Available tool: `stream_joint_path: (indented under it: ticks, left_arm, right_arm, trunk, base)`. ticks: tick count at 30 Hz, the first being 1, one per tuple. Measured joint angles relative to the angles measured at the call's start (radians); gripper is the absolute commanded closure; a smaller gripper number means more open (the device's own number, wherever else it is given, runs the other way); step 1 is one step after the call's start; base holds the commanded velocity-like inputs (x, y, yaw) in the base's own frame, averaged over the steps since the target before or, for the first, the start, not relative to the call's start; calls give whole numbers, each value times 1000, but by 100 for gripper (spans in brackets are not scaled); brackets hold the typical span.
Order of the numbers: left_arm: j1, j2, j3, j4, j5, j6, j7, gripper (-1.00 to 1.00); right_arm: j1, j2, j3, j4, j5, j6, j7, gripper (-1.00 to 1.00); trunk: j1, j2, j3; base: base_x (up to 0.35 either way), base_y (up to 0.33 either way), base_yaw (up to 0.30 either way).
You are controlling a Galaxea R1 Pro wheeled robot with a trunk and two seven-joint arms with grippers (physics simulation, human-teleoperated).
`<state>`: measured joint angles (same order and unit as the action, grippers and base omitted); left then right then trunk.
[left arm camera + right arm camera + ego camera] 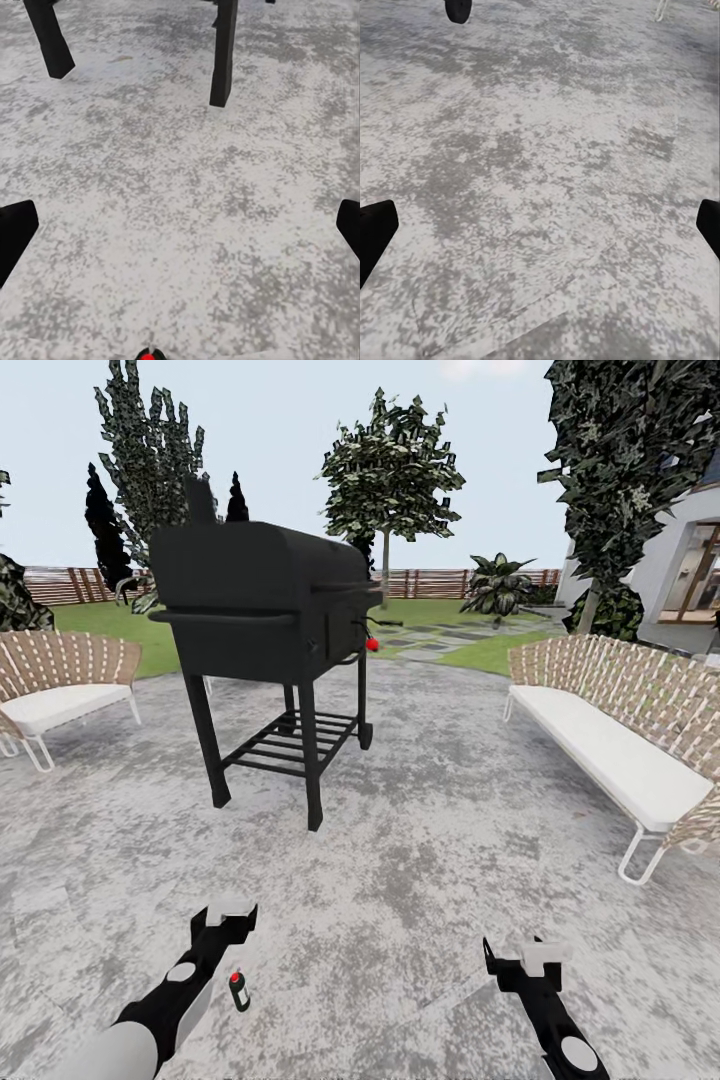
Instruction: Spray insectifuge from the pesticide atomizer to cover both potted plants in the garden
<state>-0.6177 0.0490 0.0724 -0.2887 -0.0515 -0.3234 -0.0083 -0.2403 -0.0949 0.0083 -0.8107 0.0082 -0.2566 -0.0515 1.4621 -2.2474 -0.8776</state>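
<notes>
The pesticide atomizer [239,991], a small dark green bottle with a white band and a red top, stands on the grey patio just right of my left forearm. Its top peeks in at the edge of the left wrist view [150,354]. My left gripper [228,920] hangs open over bare paving a little beyond the bottle, its fingers [15,232] wide apart. My right gripper [525,957] is open too, over bare paving, with nothing between its fingers [375,232]. A broad-leaved green plant [497,588] stands far off on the garden lawn; I cannot tell whether it is one of the potted plants.
A black barbecue grill [265,615] on thin legs stands straight ahead on the patio. A woven bench with a white cushion [620,745] runs along the right, and a woven chair [55,685] sits at the left. Stepping stones [440,640], trees and a brown fence [430,582] lie beyond.
</notes>
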Motion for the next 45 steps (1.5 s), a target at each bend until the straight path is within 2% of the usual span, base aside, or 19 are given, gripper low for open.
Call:
stream_joint_path:
  ticks: [14, 19, 22, 36, 45]
  left_arm:
    - [18, 3, 1, 1, 1, -10, 0, -100]
    - [23, 4, 1, 7, -2, -87, 0, -100]
    - [23, 3, 0, 17, -4, -105, 0, -100]
    - [23, 3, -2, 21, -1, -107, -1, -100]
    - [23, 3, -4, 20, -1, -109, -1, -100]
  right_arm:
    - [0, 2, -2, -1, -1, 0, -3, -100]
    - [0, 3, -2, 1, 1, -1, -3, -100]
    - [0, 3, -2, 1, 1, -2, -3, -100]
    - [0, 3, -2, -2, 0, -2, -5, -100]
    - [0, 3, -3, -8, -1, -2, -4, -100]
  trunk:
    - [54, -98, -44]
    - [73, -133, -60]
    - [84, -154, -69]
    - [138, -252, -113]
    - [142, -254, -148]
  base:
    - [0, 0, 0]
    - [0, 0, 0]
    - [0, 0, 0]
    - [0, 0, 0]
    - [0, 0, 0]
